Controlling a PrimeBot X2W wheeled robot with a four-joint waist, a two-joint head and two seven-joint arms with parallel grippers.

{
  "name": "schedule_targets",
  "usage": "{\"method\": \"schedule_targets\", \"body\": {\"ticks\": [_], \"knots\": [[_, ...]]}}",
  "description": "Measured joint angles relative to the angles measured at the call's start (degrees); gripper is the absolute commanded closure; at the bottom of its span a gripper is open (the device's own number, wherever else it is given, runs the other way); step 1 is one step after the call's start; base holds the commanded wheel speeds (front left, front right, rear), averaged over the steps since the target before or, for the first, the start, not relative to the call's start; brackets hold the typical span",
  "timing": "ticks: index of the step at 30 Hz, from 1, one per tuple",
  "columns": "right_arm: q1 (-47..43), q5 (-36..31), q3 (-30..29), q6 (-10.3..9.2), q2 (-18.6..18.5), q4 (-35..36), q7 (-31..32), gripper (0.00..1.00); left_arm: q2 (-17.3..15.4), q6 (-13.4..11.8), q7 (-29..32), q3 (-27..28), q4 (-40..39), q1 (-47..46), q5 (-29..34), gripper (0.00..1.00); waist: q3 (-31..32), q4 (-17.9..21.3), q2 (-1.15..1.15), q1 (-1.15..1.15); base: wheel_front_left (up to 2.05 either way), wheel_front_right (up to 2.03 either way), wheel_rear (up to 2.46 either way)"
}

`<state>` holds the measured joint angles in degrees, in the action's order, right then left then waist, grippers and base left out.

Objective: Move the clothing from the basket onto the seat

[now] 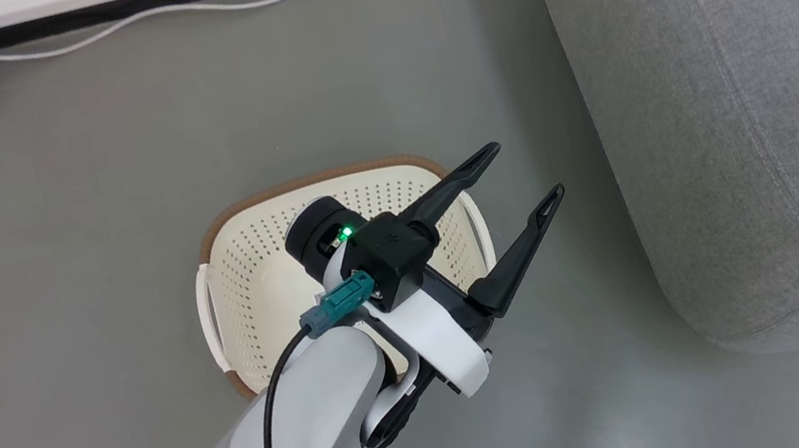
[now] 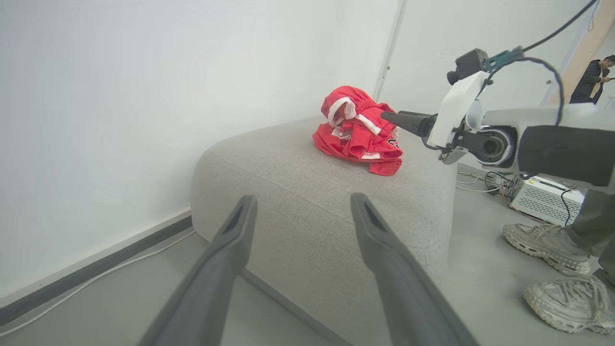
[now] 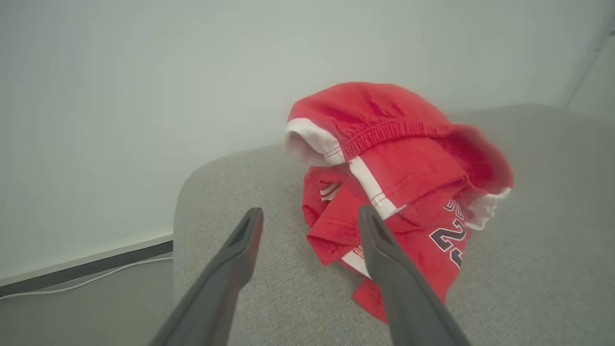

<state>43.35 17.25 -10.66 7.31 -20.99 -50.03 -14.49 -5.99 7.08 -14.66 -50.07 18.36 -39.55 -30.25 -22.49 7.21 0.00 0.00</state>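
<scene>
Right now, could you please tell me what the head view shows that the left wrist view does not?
Head view: the basket on the floor under the open left hand, no clothing visible in it. Left wrist view: the red clothing heaped on the seat, the right hand beside it, a person's shoes. Both: the grey seat and the left hand's fingers.

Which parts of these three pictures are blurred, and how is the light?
Head view: sharp, even light, no hard shadows around the left gripper and basket. Left wrist view: its own fingers are out of focus; the wall is washed out. Right wrist view: the clothing is smeared at its right edge, and the fingers are soft.
</scene>
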Motion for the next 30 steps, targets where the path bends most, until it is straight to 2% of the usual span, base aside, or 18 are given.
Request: {"method": "schedule_targets", "body": {"ticks": [7, 17, 30], "knots": [[-4.85, 0.94, 2.35, 0.0, 2.83, 4.85, 0.0, 0.0, 0.1, 0.0, 0.01, 1.85, 0.02, 3.71, -0.11, 0.0, 5.21, -1.08, 0.0, 0.0, 0.0, 0.0, 0.0], [-9.54, 3.2, 9.18, 0.0, 4.89, 11.57, 0.0, 0.0, 0.75, 0.0, 0.01, 9.0, 0.85, 9.04, 0.66, 0.0, 11.3, -3.67, 0.0, 0.0, 0.0, 0.0, 0.0], [-15.92, 4.42, 17.33, 0.0, 7.06, 18.71, 0.0, 0.0, 0.8, -0.36, 0.01, 26.74, 3.32, 18.57, 7.64, 0.0, 16.62, -8.25, 0.0, 0.0, 0.0, 0.0, 0.0]]}}
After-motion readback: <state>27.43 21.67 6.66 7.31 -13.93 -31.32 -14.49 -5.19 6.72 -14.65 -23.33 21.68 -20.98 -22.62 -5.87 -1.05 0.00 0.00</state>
